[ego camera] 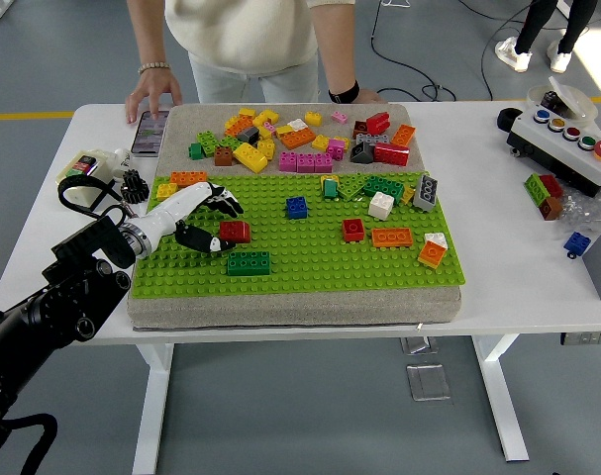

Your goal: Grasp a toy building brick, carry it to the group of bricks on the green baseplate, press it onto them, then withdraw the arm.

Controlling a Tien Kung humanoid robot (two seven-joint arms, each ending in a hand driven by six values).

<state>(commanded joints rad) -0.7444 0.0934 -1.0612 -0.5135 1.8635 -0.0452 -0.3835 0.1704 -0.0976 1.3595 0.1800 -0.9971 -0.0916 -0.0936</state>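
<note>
The left hand (203,220) is half open beside a red brick (235,232) resting on the green baseplate (310,257), with a dark green brick (249,262) at five o'clock. A person's hand (150,97) rests on the counter (518,257) at twelve o'clock.

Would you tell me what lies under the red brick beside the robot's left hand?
The red brick sits on the green baseplate, beside the left hand. Whether its studs are engaged is hidden.

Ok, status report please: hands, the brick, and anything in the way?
Left hand half open beside red brick, low over green baseplate. Right hand not in view. Dark green brick close in front; person's hand on phone, clear of the work.
</note>
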